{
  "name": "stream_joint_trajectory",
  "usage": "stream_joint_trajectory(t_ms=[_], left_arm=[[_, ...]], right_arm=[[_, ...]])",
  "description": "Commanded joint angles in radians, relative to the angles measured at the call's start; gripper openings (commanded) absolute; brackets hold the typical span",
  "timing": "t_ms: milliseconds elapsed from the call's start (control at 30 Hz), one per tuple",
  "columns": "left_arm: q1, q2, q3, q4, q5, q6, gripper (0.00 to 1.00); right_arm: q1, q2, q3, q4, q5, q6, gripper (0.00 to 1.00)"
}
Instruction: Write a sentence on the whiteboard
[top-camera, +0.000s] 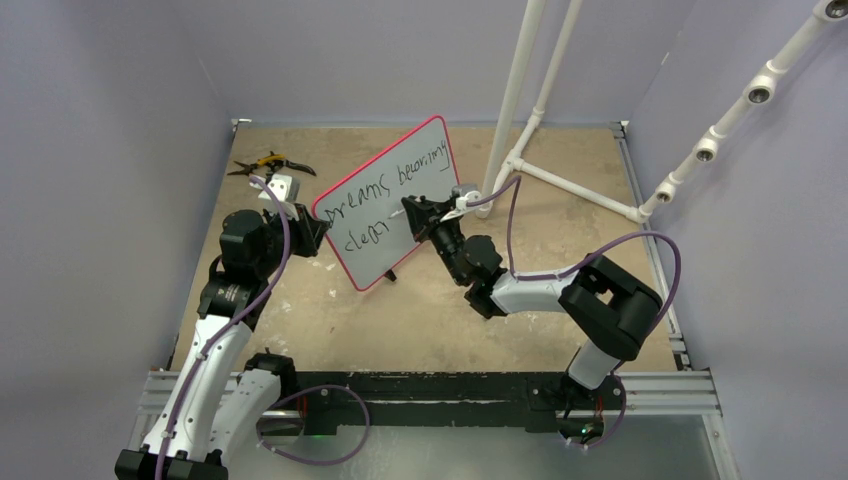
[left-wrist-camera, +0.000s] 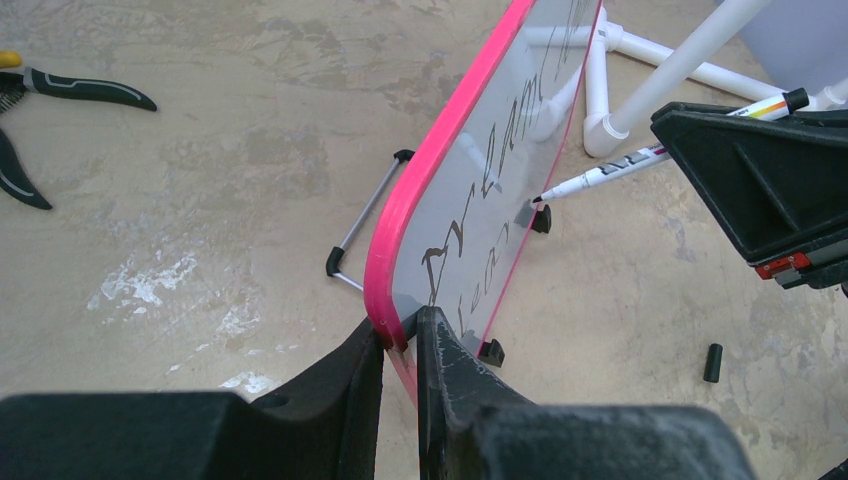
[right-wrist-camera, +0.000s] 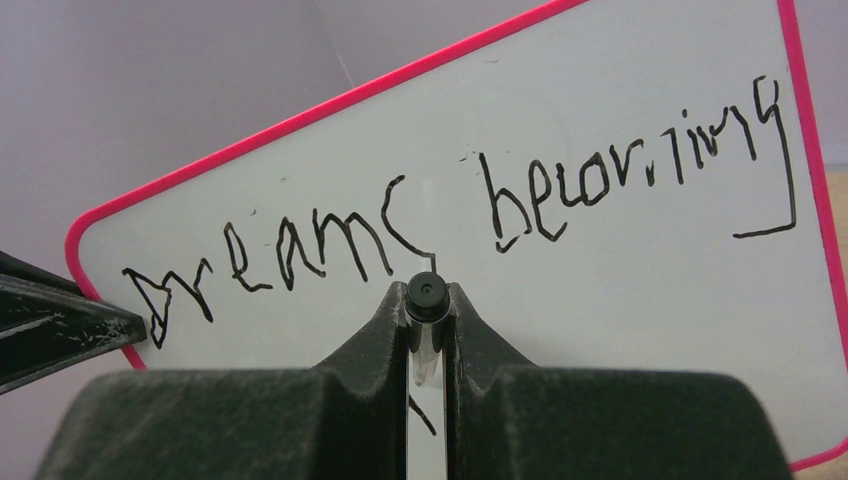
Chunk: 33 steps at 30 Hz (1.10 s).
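The whiteboard (top-camera: 400, 190), white with a red-pink rim and black feet, stands tilted on the tan table. The sentence (top-camera: 400, 185) in black marker reads "dreams becoming" on top and "clear" below; its top line also shows in the right wrist view (right-wrist-camera: 480, 210). My left gripper (top-camera: 310, 235) is shut on the whiteboard's left rim (left-wrist-camera: 395, 280), one finger on each face. My right gripper (top-camera: 420, 215) is shut on a white marker (left-wrist-camera: 620, 165), whose tip is just off the board's face (left-wrist-camera: 500, 170) near the second line. In the right wrist view the marker's black end (right-wrist-camera: 427, 295) sits between my fingers.
Black-and-yellow pliers (top-camera: 268, 163) lie at the back left of the table. A white PVC pipe frame (top-camera: 540, 120) stands behind the board on the right. A small black marker cap (left-wrist-camera: 712, 362) lies on the table near the board's right side.
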Motion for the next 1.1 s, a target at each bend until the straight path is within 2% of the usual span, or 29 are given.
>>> stream_joint_trajectory(t_ms=[0,500,1067], left_arm=[[-0.001,-0.001,-0.004,0.020,0.021,0.017,0.14],[-0.001,-0.002,-0.004,0.018,0.021,0.018,0.14],[-0.001,-0.003,-0.004,0.019,0.019,0.018,0.14]], right_arm=[[-0.014,-0.002,0.039,0.046,0.000,0.006,0.00],[-0.023,0.050,0.101,0.014,-0.050,0.009,0.00],[-0.023,0.074,0.093,-0.019,-0.071,0.011,0.00]])
